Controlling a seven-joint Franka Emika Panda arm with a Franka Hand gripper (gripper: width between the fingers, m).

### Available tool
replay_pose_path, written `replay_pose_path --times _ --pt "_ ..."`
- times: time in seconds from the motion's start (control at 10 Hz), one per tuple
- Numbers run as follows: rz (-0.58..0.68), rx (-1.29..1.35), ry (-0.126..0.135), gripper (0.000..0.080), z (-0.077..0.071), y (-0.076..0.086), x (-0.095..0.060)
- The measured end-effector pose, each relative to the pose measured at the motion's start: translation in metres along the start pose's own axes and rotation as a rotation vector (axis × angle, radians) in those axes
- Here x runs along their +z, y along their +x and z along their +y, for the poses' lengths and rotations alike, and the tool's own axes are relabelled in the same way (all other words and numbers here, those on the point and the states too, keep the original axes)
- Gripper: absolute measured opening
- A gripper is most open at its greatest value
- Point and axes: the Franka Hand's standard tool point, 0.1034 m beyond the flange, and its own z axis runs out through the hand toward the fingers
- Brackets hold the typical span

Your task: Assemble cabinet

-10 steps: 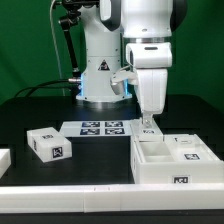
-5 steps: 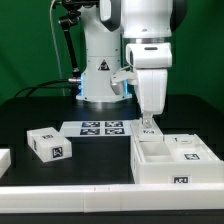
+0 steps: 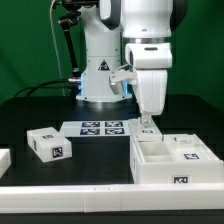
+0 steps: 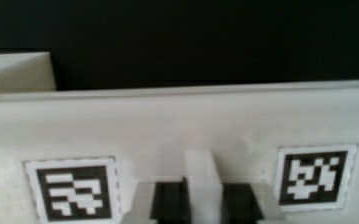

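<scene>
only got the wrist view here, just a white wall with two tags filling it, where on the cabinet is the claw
observer: In the exterior view the claw is low at the back edge of the cabinet, near its corner on the exterior view's left.
operator: any other parts around
observer: Yes, a small white tagged block sits apart from the cabinet, toward the exterior view's left.
operator: and the marker board
observer: The marker board lies flat, farther back than the block, between it and the claw.
</scene>
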Motion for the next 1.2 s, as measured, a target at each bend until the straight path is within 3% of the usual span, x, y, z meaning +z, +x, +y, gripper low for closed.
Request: replay_pose_path --times 0.2,1.0,1.2 --pt "-0.006 -0.006 0.012 0.0068 -0.0001 -0.0012 -0.0004" --pt "-0.005 -0.006 0.008 0.0069 0.0001 0.0010 -0.0008" --pt "-0.014 -0.008 0.028 0.0069 0.0006 0.0014 -0.0024"
